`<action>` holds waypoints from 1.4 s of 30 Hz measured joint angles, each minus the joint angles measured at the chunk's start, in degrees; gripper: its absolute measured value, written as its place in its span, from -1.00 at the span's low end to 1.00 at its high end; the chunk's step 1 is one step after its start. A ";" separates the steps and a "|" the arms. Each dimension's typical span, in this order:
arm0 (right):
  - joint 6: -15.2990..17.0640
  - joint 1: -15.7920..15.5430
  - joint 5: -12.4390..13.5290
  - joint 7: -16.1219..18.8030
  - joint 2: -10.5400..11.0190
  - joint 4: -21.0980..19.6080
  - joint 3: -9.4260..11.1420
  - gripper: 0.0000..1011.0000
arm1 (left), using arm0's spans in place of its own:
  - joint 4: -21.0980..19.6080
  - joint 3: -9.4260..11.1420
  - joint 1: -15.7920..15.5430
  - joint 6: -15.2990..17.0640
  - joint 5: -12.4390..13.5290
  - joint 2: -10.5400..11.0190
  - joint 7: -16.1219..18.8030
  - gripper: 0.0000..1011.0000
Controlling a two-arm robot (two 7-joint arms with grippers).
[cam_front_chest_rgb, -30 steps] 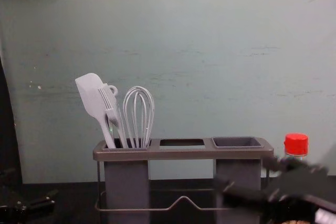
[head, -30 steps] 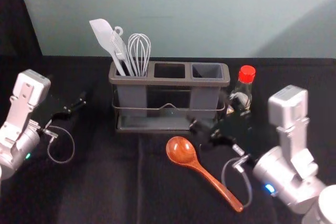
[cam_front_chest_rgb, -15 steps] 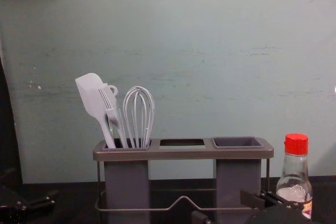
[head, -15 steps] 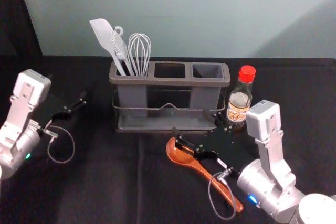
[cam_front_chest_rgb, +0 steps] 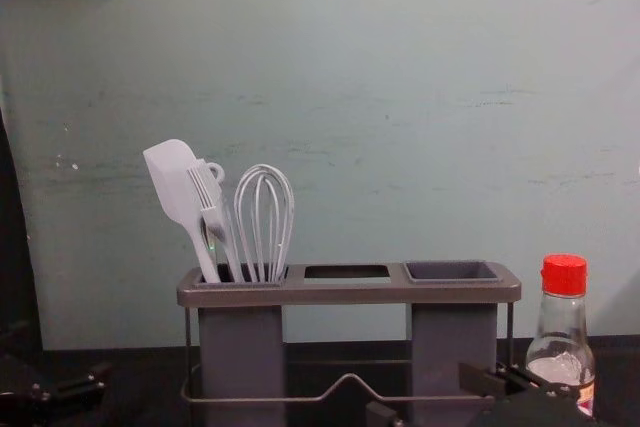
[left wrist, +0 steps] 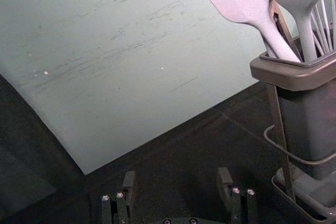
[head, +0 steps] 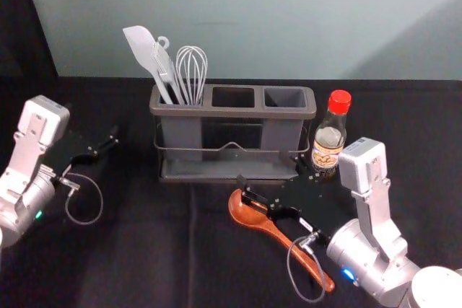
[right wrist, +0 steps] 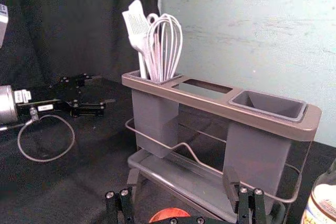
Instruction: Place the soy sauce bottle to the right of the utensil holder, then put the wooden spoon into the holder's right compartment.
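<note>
Head view: right end effector (head: 268, 169), 2 fingers apart, above spoon (head: 240, 214); left end effector (head: 94, 131), apart, left of holder (head: 231, 112).

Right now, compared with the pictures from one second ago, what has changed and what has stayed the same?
The right gripper has moved left and lower, away from the soy sauce bottle and toward the bowl of the wooden spoon; it is open. The bottle, spoon, utensil holder and left gripper have stayed put.
</note>
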 joint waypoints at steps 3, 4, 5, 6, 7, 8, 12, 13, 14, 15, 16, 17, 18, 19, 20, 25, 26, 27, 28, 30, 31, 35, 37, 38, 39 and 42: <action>0.02 0.00 0.01 -0.01 0.01 -0.01 0.01 0.98 | 0.00 0.00 0.00 0.00 0.00 0.00 0.00 0.98; 0.02 0.00 0.01 -0.02 0.01 -0.02 0.02 0.98 | 0.00 0.00 0.00 0.00 0.00 0.00 0.00 0.98; 0.03 0.00 0.01 -0.02 0.02 -0.03 0.03 0.98 | 0.00 0.00 0.00 0.00 0.00 0.00 0.00 0.98; 0.03 0.00 0.02 -0.02 0.02 -0.04 0.03 0.98 | 0.00 0.00 0.00 0.00 0.00 0.00 0.00 0.98; 0.03 0.00 0.01 -0.03 -0.02 0.00 0.04 0.98 | 0.00 0.00 0.00 0.00 0.00 0.00 0.00 0.98; 0.51 0.00 0.04 -0.03 -0.10 0.15 0.09 0.98 | 0.00 0.00 0.00 0.00 0.00 0.00 0.00 0.98; 4.63 -0.13 -0.31 -0.43 0.00 -0.52 0.05 0.98 | 0.00 0.00 0.00 0.00 0.00 0.00 0.00 0.98; 6.04 -0.14 -0.47 -0.56 0.14 -0.91 0.01 0.98 | 0.00 0.00 0.00 0.00 0.00 0.00 0.00 0.98; 8.73 -0.14 -0.83 -0.68 0.53 -1.85 -0.12 0.98 | 0.00 0.00 0.00 0.00 0.00 0.00 0.00 0.98; 9.77 -0.13 -0.99 -0.71 0.66 -2.20 -0.18 0.98 | 0.00 0.00 0.00 0.00 0.00 0.00 0.00 0.98; 11.12 -0.10 -1.19 -0.75 0.84 -2.71 -0.29 0.98 | 0.00 0.00 0.00 0.00 0.00 0.00 0.00 0.98; 13.72 0.03 -1.60 -0.88 1.19 -3.65 -0.48 0.98 | 0.00 0.00 0.00 0.00 0.00 0.00 0.00 0.98; 15.24 0.14 -1.87 -0.94 1.36 -4.16 -0.59 0.98 | 0.00 0.00 0.00 0.00 0.00 0.00 0.00 0.98; 16.62 0.30 -2.11 -0.96 1.51 -4.74 -0.74 0.98 | 0.00 0.00 0.00 0.00 0.00 0.00 0.00 0.98; 20.01 0.80 -2.78 -0.98 1.89 -5.84 -1.06 0.98 | 0.00 0.00 0.00 0.00 0.00 0.00 0.00 0.98; 30.19 3.08 -4.57 -0.52 2.45 -8.64 -2.02 0.98 | 0.00 0.00 0.00 0.00 0.00 0.00 0.00 0.98; 31.57 3.47 -4.75 -0.35 2.45 -8.95 -2.12 0.98 | 0.00 0.00 0.00 0.00 0.00 0.00 0.00 0.98; 34.41 4.36 -5.03 0.05 2.36 -9.36 -2.33 0.98 | 0.00 0.00 0.00 0.00 0.00 0.00 0.00 0.98; 35.88 4.82 -5.12 0.28 2.28 -9.51 -2.40 0.98 | 0.00 0.00 0.00 0.00 0.00 0.00 0.00 0.98; 38.36 5.69 -5.19 0.73 2.04 -9.67 -2.51 0.98 | 0.00 0.00 0.00 0.00 0.00 0.00 0.00 0.98; 41.06 6.72 -5.28 1.22 1.73 -9.70 -2.58 0.98 | 0.00 0.00 0.00 0.00 0.00 0.00 0.00 0.98; 46.98 9.37 -5.37 2.24 0.61 -9.02 -2.78 0.98 | 0.00 0.00 0.00 0.00 0.00 0.00 0.00 0.98; 49.42 10.80 -5.42 2.90 -0.05 -7.99 -2.98 0.98 | 0.00 0.00 0.00 0.00 0.00 0.00 0.00 0.98; 49.96 11.19 -5.45 3.03 -0.25 -7.64 -3.09 0.98 | 0.00 0.00 0.00 0.00 0.00 0.00 0.00 0.98; 51.12 12.18 -5.53 3.50 -0.70 -6.72 -3.36 0.98 | 0.00 0.00 0.00 0.00 0.00 0.00 0.00 0.98; 52.34 13.47 -5.76 4.13 -1.32 -5.21 -3.81 0.98 | 0.00 0.00 0.00 0.00 0.00 0.00 0.00 0.98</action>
